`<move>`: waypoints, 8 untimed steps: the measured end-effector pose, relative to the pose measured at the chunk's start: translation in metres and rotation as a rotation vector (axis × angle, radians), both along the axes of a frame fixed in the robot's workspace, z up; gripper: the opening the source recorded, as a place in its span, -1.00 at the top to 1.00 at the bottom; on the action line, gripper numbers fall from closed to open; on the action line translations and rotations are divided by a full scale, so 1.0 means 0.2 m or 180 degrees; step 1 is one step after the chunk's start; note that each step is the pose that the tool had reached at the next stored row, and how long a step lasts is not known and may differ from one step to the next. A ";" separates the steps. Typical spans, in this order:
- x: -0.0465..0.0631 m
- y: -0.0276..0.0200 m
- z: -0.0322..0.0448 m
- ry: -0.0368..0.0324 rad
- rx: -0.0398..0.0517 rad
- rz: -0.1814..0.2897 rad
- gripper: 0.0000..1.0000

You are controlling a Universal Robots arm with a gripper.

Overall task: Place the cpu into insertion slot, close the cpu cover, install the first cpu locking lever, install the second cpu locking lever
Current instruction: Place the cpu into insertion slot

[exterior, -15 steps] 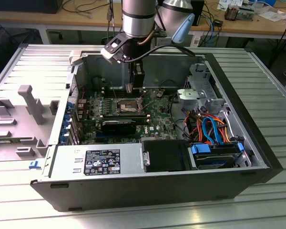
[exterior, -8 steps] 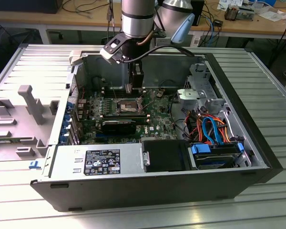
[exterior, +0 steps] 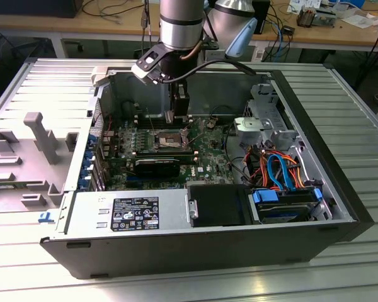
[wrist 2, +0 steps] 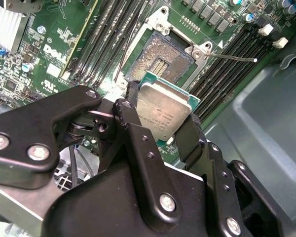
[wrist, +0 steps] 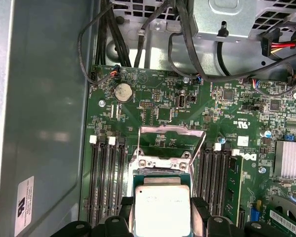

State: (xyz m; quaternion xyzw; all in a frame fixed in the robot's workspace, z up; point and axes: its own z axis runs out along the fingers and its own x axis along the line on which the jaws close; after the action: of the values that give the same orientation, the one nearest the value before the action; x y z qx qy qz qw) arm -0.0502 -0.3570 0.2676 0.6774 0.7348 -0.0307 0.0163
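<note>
On the exterior view's left, the green motherboard (exterior: 123,141) lies flat in the open computer case (exterior: 176,251). Directly above that, the gripper (exterior: 178,116) hangs low over the insertion slot (exterior: 167,135). In the second wrist view its fingers (wrist 2: 132,101) are clamped on two opposite edges of the cpu (wrist 2: 163,111), which is in the air above the socket and not yet seated. The cpu cover (wrist: 172,129) stands swung open beyond the socket (so the way down looks free), and a thin locking lever (wrist 2: 232,58) lies out across the memory slots (wrist 2: 237,74). Placing the chip well probably means squaring its edges to the socket rim and lowering it straight with no sideways slide, since the contacts would bend easily. The grip should let go only once the chip lies flat. Further to the exterior view's right, the orange and blue cables (exterior: 277,170) sit well apart from the gripper.
</note>
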 end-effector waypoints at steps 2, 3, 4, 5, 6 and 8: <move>0.00 0.000 -0.001 0.0000 0.0000 0.0000 -0.08; 0.00 0.000 -0.001 0.0000 0.0000 0.0000 -0.08; 0.00 0.000 -0.002 0.0000 0.0000 0.0000 -0.08; 0.00 0.000 -0.002 0.0000 0.0000 0.0000 -0.08; 0.00 0.000 -0.002 0.0000 0.0000 0.0000 -0.08; -0.01 0.000 -0.003 0.0000 0.0000 0.0000 -0.08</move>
State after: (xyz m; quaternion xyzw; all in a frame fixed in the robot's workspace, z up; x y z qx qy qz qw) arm -0.0514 -0.3570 0.2670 0.6774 0.7348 -0.0307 0.0163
